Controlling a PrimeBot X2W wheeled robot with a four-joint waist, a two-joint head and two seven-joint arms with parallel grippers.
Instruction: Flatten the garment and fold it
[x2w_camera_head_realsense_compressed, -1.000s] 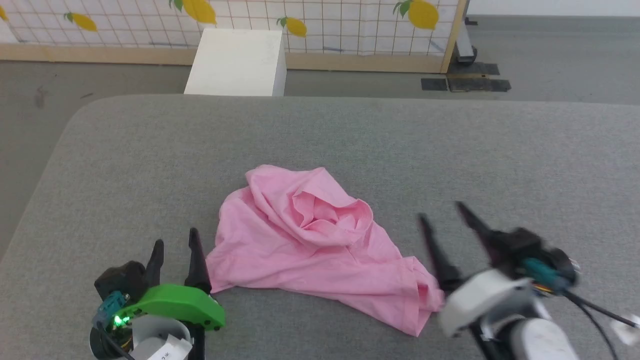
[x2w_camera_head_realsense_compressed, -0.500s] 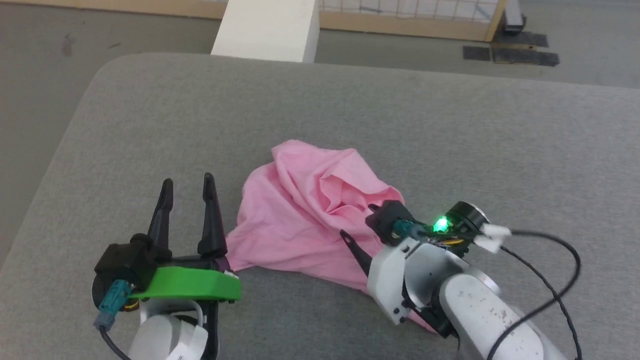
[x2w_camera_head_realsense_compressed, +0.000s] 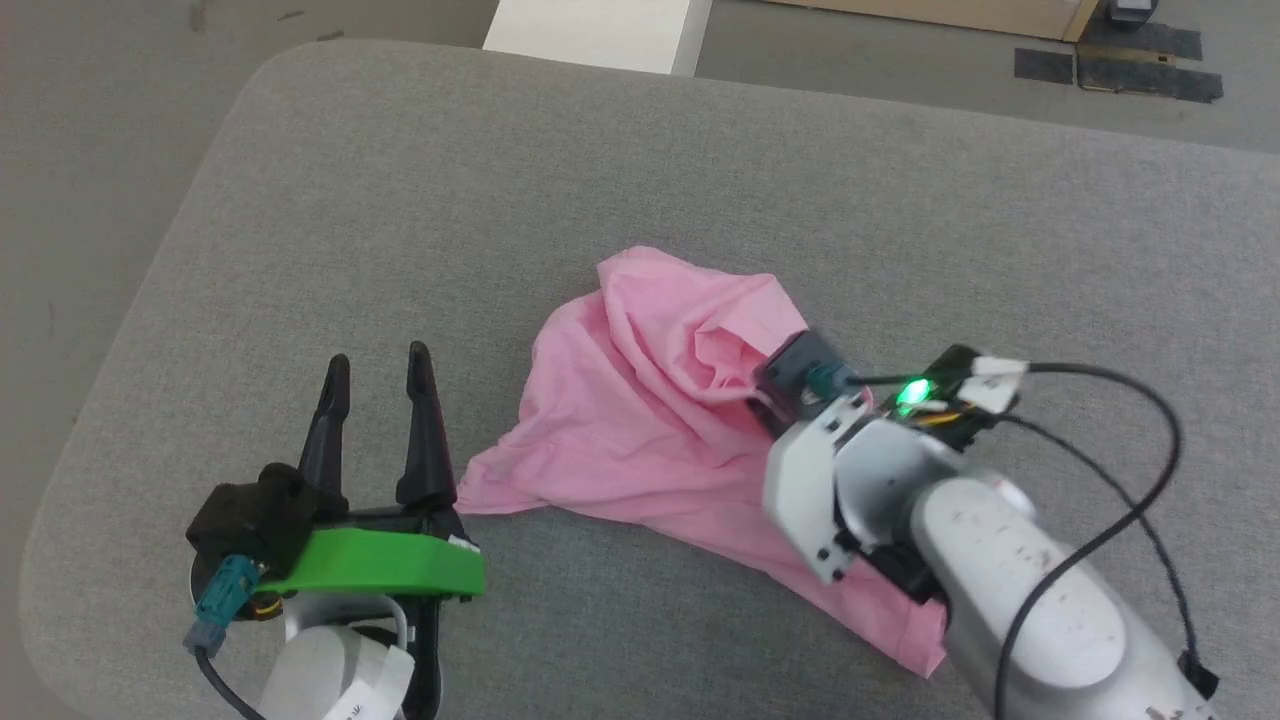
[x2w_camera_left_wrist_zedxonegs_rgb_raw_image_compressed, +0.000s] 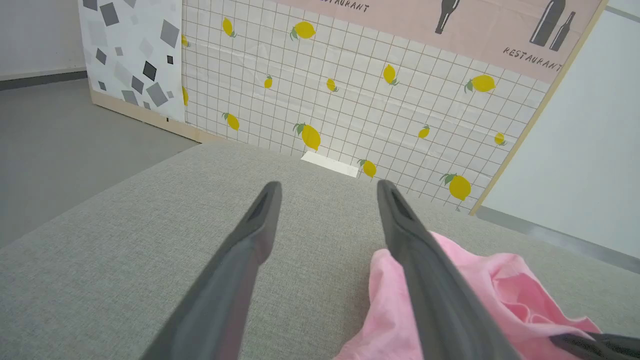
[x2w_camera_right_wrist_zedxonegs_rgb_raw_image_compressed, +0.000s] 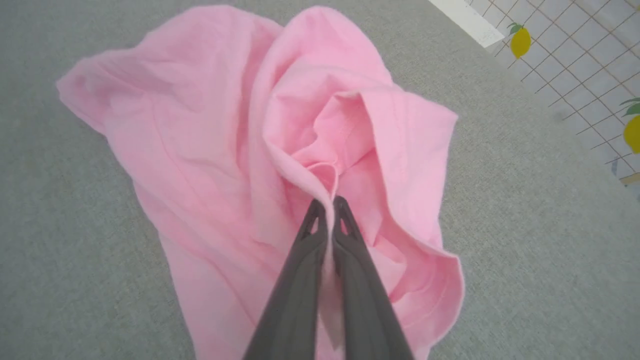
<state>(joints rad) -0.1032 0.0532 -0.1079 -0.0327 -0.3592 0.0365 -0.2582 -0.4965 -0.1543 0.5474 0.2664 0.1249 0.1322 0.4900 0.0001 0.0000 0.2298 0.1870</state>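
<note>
Left gripper (x2w_camera_head_realsense_compressed: 378, 355) hung over the grey pad (x2w_camera_head_realsense_compressed: 400, 200) with fingers apart, just beside the pink garment (x2w_camera_head_realsense_compressed: 650, 430) crumpled mid-pad. Right gripper (x2w_camera_right_wrist_zedxonegs_rgb_raw_image_compressed: 327, 202) was pinched tight on a middle fold, and its arm (x2w_camera_head_realsense_compressed: 1000, 560) covered the garment's right end. A white box (x2w_camera_head_realsense_compressed: 600, 30) stood beyond.

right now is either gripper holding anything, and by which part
The right gripper is shut on the garment, pinching a raised fold near its bunched middle. The left gripper is open, holding nothing.
</note>
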